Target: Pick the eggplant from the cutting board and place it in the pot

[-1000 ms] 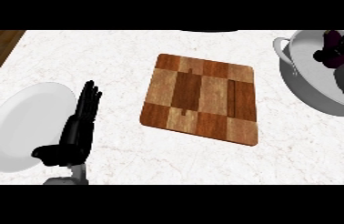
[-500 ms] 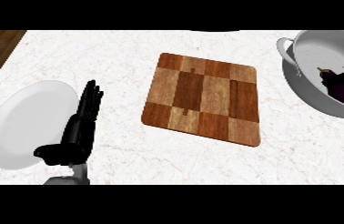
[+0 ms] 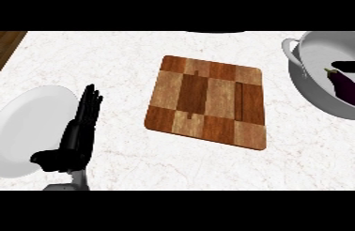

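Note:
The dark purple eggplant lies inside the grey pot at the right edge, against its inner wall. The wooden cutting board sits bare in the middle of the counter. My left hand rests open at the lower left, fingers straight and pointing away, beside the white plate. My right hand shows only partly in the head view.
A white plate lies at the left edge, partly under my left hand. A strip of brown wood shows at the counter's top left corner. The pot has a handle on its left rim.
The right hand, which hovered over the pot a second ago, is partly in view. The eggplant now lies in the pot. The left hand has not moved.

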